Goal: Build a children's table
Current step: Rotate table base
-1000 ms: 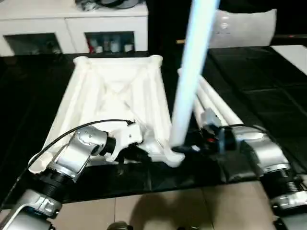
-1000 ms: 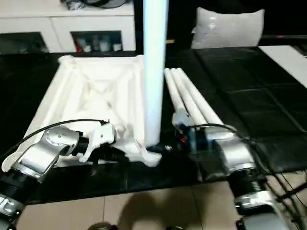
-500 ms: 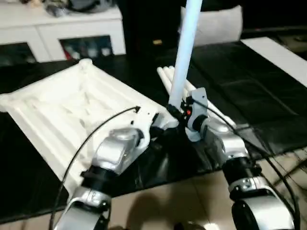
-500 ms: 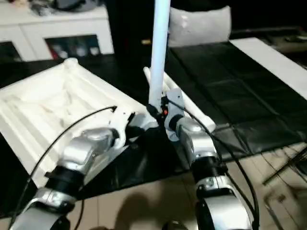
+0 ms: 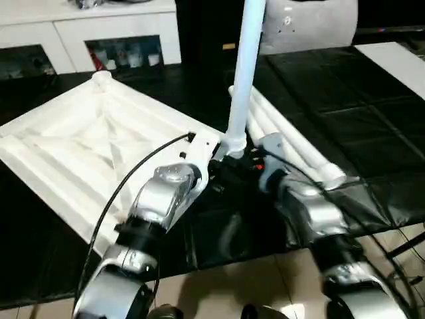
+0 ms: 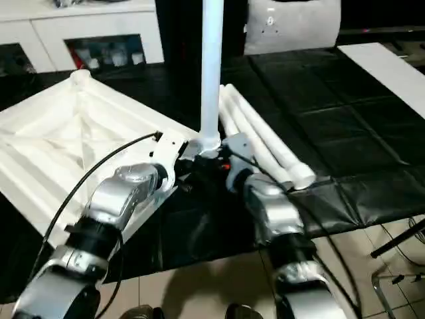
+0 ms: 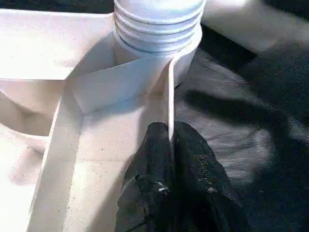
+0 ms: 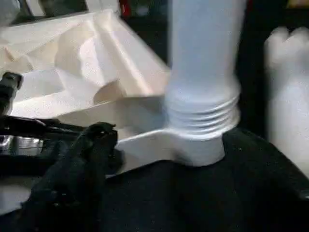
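The white tabletop lies underside up on the black work table, turned cornerwise to me. One white leg stands upright in its near right corner socket, with the threaded end seated there. My left gripper is shut on the thin rim wall of the tabletop just beside that socket. My right gripper sits low on the other side of the socket, beside the leg's base. Three loose legs lie side by side to the right.
A white cabinet stands at the back left and a white bag at the back. A white slab lies far right. The work table's front edge meets tiled floor below. A black cable loops over my left forearm.
The tabletop has swung round on the work table, bringing its leg corner close to the loose legs. The leg stays upright. My right gripper has dropped lower by the socket. The camera also shifted.
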Motion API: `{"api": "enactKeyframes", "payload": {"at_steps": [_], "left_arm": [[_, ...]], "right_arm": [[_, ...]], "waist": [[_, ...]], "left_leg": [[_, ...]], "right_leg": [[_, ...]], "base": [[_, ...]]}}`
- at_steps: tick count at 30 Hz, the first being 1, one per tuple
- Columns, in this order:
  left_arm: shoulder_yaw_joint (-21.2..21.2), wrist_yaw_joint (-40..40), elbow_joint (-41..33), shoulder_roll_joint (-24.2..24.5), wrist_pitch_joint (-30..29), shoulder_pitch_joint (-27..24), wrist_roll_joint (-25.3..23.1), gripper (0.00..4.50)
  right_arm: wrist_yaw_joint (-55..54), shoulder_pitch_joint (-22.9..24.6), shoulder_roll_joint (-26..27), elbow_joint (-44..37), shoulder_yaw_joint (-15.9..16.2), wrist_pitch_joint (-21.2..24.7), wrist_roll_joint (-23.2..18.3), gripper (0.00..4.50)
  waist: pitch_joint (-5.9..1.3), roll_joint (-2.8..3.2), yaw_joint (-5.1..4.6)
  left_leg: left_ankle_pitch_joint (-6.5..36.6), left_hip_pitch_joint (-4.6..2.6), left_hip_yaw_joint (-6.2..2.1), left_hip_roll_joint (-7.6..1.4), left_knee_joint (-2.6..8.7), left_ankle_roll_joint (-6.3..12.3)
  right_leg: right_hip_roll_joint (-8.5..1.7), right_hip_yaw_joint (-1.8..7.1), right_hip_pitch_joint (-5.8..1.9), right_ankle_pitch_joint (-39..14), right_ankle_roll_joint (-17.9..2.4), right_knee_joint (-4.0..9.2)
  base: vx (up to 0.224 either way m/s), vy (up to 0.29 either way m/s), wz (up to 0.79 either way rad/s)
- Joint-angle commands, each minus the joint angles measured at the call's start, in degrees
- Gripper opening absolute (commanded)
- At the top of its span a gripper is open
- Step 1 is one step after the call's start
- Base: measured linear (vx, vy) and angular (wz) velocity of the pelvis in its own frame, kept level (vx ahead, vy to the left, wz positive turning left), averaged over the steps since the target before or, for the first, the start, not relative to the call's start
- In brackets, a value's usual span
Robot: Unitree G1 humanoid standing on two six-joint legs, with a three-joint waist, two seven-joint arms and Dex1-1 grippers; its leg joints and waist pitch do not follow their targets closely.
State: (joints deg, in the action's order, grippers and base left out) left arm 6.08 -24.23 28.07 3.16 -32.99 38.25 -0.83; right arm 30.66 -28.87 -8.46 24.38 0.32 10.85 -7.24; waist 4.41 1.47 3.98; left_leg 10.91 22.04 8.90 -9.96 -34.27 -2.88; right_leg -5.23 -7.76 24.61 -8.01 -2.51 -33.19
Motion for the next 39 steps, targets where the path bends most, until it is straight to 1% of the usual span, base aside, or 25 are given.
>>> {"api": "enactKeyframes", "payload": {"at_steps": [1,2,3,4,6,8,12,14,15,16,18,20,21,22,23,24,26,29,30,33,34,35,36,38,39], "left_arm": [[-2.2,0.0,0.1,0.7,3.8,1.1,1.0,0.53],[-2.3,0.0,0.4,0.8,4.3,1.2,1.2,0.56],[-2.5,0.4,0.6,0.9,5.8,1.4,1.2,0.82],[-3.1,0.5,0.3,1.0,7.8,1.6,1.6,0.82],[-3.4,0.0,-0.8,1.2,8.0,1.3,2.1,0.99],[-3.7,-0.4,-3.5,2.0,6.6,0.2,2.5,0.99],[-3.6,-0.5,-6.7,4.0,4.9,-1.7,2.1,0.99],[-4.3,-0.3,-12.1,7.8,2.0,-4.4,1.1,0.99],[-4.8,-0.2,-14.0,9.2,1.1,-5.3,0.7,0.99],[-5.5,0.1,-15.7,10.5,0.0,-6.1,0.3,0.99],[-6.2,0.0,-18.5,13.7,-2.6,-7.2,-0.8,0.99],[-6.4,-0.2,-20.6,16.7,-4.4,-8.2,-2.0,0.71],[-6.4,-0.2,-20.6,16.7,-4.4,-8.2,-2.0,0.71],[-6.7,-0.5,-22.1,20.4,-6.6,-9.2,-3.8,0.61],[-6.7,-0.5,-22.1,20.4,-6.6,-9.2,-3.8,0.51],[-6.9,-0.7,-22.7,22.8,-7.8,-9.8,-5.0,0.39],[-7.0,-0.8,-24.3,26.8,-10.3,-11.0,-5.8,0.22],[-6.4,-1.2,-24.8,30.1,-12.1,-11.7,-7.4,0.07],[-5.4,-1.7,-24.8,31.9,-12.6,-12.1,-8.8,0.07],[-4.6,-2.2,-24.9,33.4,-12.9,-12.6,-9.7,0.07],[-3.7,-3.1,-25.1,35.5,-13.6,-13.4,-10.5,0.07],[-3.4,-3.6,-25.3,36.2,-13.9,-13.7,-10.6,0.07],[-2.1,-5.6,-26.3,38.9,-14.9,-14.9,-10.7,0.07],[-0.9,-8.4,-28.0,41.6,-16.6,-16.1,-10.1,0.07],[0.2,-11.2,-29.9,43.6,-18.2,-17.1,-9.2,0.07]], "right_arm": [[0.1,0.8,-0.7,-3.3,-0.6,0.7,-1.0,4.18],[0.2,1.1,-1.0,-4.0,-0.6,0.6,-1.0,4.27],[0.2,1.4,-1.4,-4.8,-0.5,0.9,-0.9,4.42],[0.2,2.2,-2.0,-6.6,-0.2,3.1,-0.6,4.42],[0.5,2.8,-2.3,-7.6,0.2,4.4,-0.4,4.49],[1.1,3.6,-2.4,-9.2,0.6,5.4,-0.8,4.49],[1.3,4.4,-2.3,-11.8,1.1,7.7,-1.9,4.49],[3.4,5.1,-2.7,-14.6,3.2,11.2,-2.6,4.49],[4.4,5.4,-3.0,-15.6,4.2,12.5,-2.6,4.49],[4.8,5.6,-3.2,-16.1,5.0,13.6,-2.4,4.49],[6.1,5.8,-3.3,-16.4,6.2,14.7,-2.2,4.49],[7.3,5.9,-3.6,-16.4,7.3,15.4,-2.0,4.5],[7.3,5.9,-3.6,-16.4,7.3,15.4,-2.0,4.5],[7.5,5.3,-4.1,-15.3,8.7,17.6,-1.2,4.5],[7.5,5.3,-4.1,-15.3,8.7,17.6,-1.2,4.5],[7.8,4.8,-4.6,-14.5,9.7,19.2,-0.5,4.5],[7.5,4.2,-5.2,-14.1,10.8,21.5,0.1,4.5],[8.4,3.8,-5.6,-14.0,11.6,21.5,0.2,4.5],[8.6,3.7,-5.6,-13.7,11.9,21.3,0.4,4.5],[8.8,3.5,-5.5,-13.3,12.0,20.8,0.5,4.5],[8.6,3.0,-5.2,-12.2,12.2,20.0,0.7,4.5],[8.5,2.8,-5.0,-11.7,12.3,19.7,0.8,4.5],[8.1,2.0,-4.5,-9.6,12.6,18.5,1.1,4.5],[8.2,1.2,-4.0,-7.5,13.0,18.0,1.4,4.5],[8.2,0.4,-3.5,-5.9,13.3,17.5,1.7,4.5]], "waist": [[-5.17,-0.72,0.59],[-5.12,-0.73,0.65],[-5.01,-0.59,0.67],[-4.98,-0.41,0.71],[-4.87,-0.55,0.81],[-4.69,-0.43,0.96],[-4.87,-0.37,1.22],[-4.95,-0.05,1.36],[-4.82,-0.13,1.01],[-4.98,0.01,1.0],[-4.83,-0.06,1.09],[-4.78,0.2,1.29],[-4.65,0.26,1.25],[-4.56,0.35,1.27],[-4.56,0.35,1.27],[-4.62,-0.55,1.13],[-4.5,-0.01,1.22],[-4.23,0.04,1.15],[-4.33,0.08,1.13],[-4.16,0.16,1.19],[-4.22,0.12,1.24],[-4.33,0.28,1.09],[-4.49,0.3,1.23],[-4.43,0.37,0.89],[-4.43,0.38,0.86]], "left_leg": [[1.4,-0.12,-0.53,-2.52,2.9,10.55],[3.2,-0.3,-0.49,-2.55,2.97,9.32],[4.6,-0.4,-0.49,-2.67,3.14,8.25],[5.7,-0.41,-0.59,-2.74,3.25,7.49],[7.1,-0.57,-0.57,-2.86,3.42,6.7],[9.2,-0.75,-0.5,-2.84,3.56,5.66],[8.4,-0.7,-0.57,-2.9,3.61,5.1],[7.8,-0.64,-0.78,-3.16,3.69,4.81],[7.8,-0.24,-0.82,-3.14,3.81,4.99],[7.8,-0.65,-0.71,-3.13,3.65,4.71],[7.5,-0.64,-0.6,-3.0,3.63,4.7],[8.7,-0.94,-0.62,-3.11,3.68,3.86],[9.2,-0.9,-0.69,-3.14,3.8,3.59],[10.1,-1.06,-0.74,-3.16,3.9,3.14],[10.1,-1.06,-0.74,-3.16,3.9,3.14],[10.6,-1.07,-0.79,-3.15,4.03,2.56],[10.9,-1.09,-0.89,-3.09,4.14,2.0],[13.4,-1.51,-0.82,-2.94,4.23,0.98],[14.5,-1.48,-0.97,-2.83,4.28,0.7],[16.0,-1.85,-1.07,-2.89,4.38,0.24],[16.2,-1.99,-1.09,-2.89,4.36,0.12],[16.4,-1.76,-1.22,-2.91,4.45,-0.05],[16.6,-2.01,-1.32,-2.97,4.4,-0.29],[16.5,-1.62,-1.36,-2.94,4.53,-0.33],[16.6,-1.95,-1.23,-2.99,4.44,-0.38]], "right_leg": [[-4.0,3.14,-5.0,-11.2,-9.8,3.43],[-4.03,3.13,-4.85,-14.1,-8.8,3.84],[-3.95,3.15,-4.72,-15.8,-8.4,4.1],[-3.88,3.14,-4.69,-16.4,-8.2,4.09],[-3.95,3.19,-4.63,-17.4,-7.9,4.33],[-4.04,3.18,-4.5,-20.0,-7.4,4.67],[-3.9,3.36,-4.39,-18.3,-6.8,4.31],[-3.98,3.42,-4.55,-16.5,-7.5,3.72],[-3.75,3.41,-4.62,-15.8,-7.3,3.61],[-3.82,3.51,-4.5,-15.4,-7.6,3.59],[-3.72,3.55,-4.32,-14.9,-8.1,3.67],[-3.81,3.58,-4.19,-16.2,-7.9,3.73],[-3.68,3.59,-4.13,-16.4,-7.9,3.7],[-3.66,3.6,-4.04,-17.2,-7.6,3.81],[-3.66,3.6,-4.04,-17.2,-7.6,3.81],[-3.64,3.62,-4.18,-18.2,-7.1,3.85],[-3.8,3.74,-4.12,-19.7,-6.9,3.7],[-3.87,3.76,-3.93,-23.0,-5.7,4.28],[-3.98,3.69,-4.12,-24.5,-5.0,4.37],[-4.05,3.69,-3.88,-26.5,-4.3,4.77],[-4.08,3.69,-3.83,-26.8,-4.2,4.83],[-4.12,3.72,-3.97,-26.6,-4.4,4.58],[-4.27,3.77,-3.83,-26.4,-4.5,4.53],[-4.16,3.8,-4.06,-25.5,-5.1,4.35],[-4.16,3.96,-3.77,-24.8,-5.9,4.33]], "base": [[0.0,0.0,0.0],[0.0,0.0,0.0],[0.0,0.0,0.0],[0.0,0.0,0.0],[0.0,0.0,0.0],[0.0,0.0,0.0],[0.0,0.0,0.0],[0.0,0.0,0.0],[0.0,0.0,0.0],[0.0,0.0,0.0],[0.0,0.0,0.0],[0.0,0.0,0.0],[0.0,0.0,0.0],[0.0,0.0,0.0],[0.0,0.0,0.0],[0.0,0.0,0.0],[0.0,0.0,0.0],[0.0,0.0,0.0],[0.0,0.0,0.0],[0.0,0.0,0.0],[0.0,0.0,0.0],[0.0,0.0,0.0],[0.0,0.0,0.0],[0.0,0.0,0.0],[0.0,0.0,0.0]]}}
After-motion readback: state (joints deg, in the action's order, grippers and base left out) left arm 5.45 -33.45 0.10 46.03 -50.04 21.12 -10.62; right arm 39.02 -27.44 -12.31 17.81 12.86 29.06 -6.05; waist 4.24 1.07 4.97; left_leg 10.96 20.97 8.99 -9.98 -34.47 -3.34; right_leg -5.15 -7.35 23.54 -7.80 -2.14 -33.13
